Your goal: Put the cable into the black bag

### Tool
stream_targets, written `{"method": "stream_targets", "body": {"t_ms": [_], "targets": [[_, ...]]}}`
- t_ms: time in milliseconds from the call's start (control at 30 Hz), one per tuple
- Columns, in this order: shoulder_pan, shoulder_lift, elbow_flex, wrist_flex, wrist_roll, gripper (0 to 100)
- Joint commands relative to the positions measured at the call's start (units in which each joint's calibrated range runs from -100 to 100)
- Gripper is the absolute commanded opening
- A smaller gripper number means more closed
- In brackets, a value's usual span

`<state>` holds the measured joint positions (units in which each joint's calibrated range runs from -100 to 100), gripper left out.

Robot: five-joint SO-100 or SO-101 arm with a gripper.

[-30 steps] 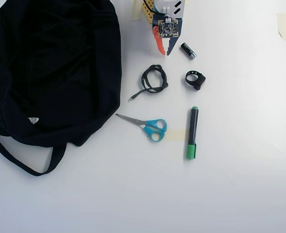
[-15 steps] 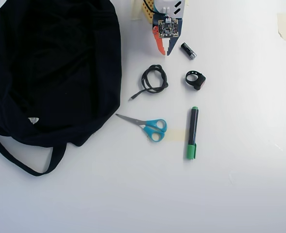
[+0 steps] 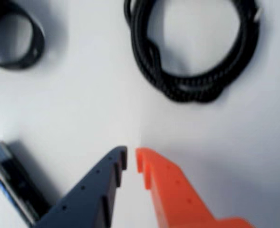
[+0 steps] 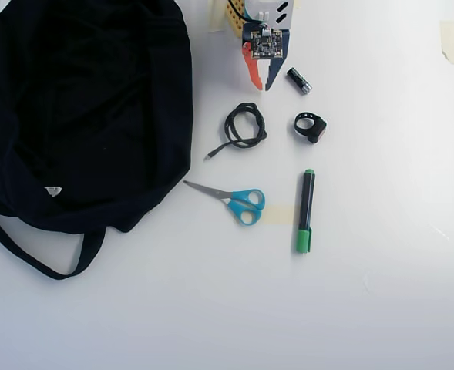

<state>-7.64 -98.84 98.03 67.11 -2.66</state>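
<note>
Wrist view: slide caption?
Nearly closed tool empty above table, coiled cable just ahead, untouched.

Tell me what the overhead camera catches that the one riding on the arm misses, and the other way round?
Only the overhead view shows the black bag, the blue-handled scissors, the green marker and the cable's loose plug end.

Only the wrist view shows, close up, the narrow gap between the blue and orange fingertips.

Both show the gripper, the coiled cable, the ring-shaped strap and the small black cylinder.
</note>
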Motion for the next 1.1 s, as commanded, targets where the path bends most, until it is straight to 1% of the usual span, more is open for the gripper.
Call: {"method": "stream_targets", "body": {"t_ms": [0,200,567,1067], "targets": [[-0.44,1.83,0.89,-6.04,-0.01,2],[-0.59,10.62,-3.78,-16.81,-0.07,2],[-0.51,28.96,-19.69,-24.99,-0.12,2],[-0.21,51.87,-46.55,-26.28,-0.12,2]]}}
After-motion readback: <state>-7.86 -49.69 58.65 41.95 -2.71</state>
